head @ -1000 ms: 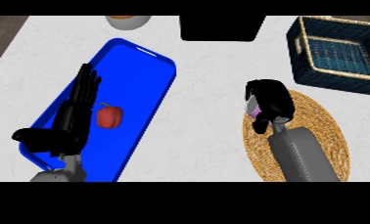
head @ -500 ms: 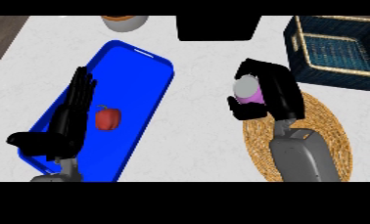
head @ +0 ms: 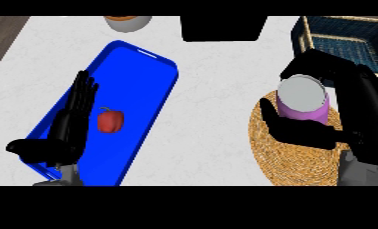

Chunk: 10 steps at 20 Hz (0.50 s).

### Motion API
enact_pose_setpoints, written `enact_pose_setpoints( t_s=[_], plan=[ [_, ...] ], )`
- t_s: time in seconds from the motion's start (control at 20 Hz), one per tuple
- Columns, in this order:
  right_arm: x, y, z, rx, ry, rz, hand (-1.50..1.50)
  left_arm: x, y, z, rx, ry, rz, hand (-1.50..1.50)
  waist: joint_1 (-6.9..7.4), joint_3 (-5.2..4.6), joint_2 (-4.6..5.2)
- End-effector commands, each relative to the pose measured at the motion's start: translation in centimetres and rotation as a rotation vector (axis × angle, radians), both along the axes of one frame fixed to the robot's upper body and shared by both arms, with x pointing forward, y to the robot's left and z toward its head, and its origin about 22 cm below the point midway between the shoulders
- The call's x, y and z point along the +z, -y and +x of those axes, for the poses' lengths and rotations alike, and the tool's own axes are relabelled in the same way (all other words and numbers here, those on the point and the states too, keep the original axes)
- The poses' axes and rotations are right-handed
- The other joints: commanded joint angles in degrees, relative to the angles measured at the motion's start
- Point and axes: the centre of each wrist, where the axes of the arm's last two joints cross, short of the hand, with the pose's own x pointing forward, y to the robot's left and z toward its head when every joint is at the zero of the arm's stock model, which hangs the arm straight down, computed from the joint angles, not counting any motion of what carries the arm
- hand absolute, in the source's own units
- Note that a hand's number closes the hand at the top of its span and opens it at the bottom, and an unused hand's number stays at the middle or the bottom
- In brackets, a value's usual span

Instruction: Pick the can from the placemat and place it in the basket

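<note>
A purple can (head: 303,98) with a grey top is held up in my right hand (head: 336,103), whose fingers and thumb curl round its sides. It hangs over the far middle part of the round woven placemat (head: 288,160). The dark blue basket (head: 343,40) stands at the far right, just beyond the hand. My left hand (head: 70,120) rests open, fingers straight, over the left edge of the blue tray.
A blue tray (head: 140,98) lies at the left with a red bell pepper (head: 111,120) on it. A black box (head: 221,28) sits at the far middle. A grey-and-orange bowl (head: 127,22) shows at the far left edge.
My right hand has lifted the can off the placemat, closer to the camera and slightly toward the basket. The left hand has barely moved.
</note>
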Motion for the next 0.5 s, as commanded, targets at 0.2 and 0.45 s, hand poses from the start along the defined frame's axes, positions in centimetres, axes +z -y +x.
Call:
enact_pose_setpoints(
  t_s=[0.2,0.45],
  plan=[
    [3.1,4.2,-0.6,-0.181,-0.038,-0.069,1.50,1.5,0.3,1.0,-0.009,0.009,0.000,0.00,0.42,0.03,0.22],
    [4.7,7.6,0.7,-0.268,-0.055,-0.203,1.50,1.1,0.1,-0.7,0.000,0.000,0.004,0.00,0.68,0.03,0.17]
  ],
)
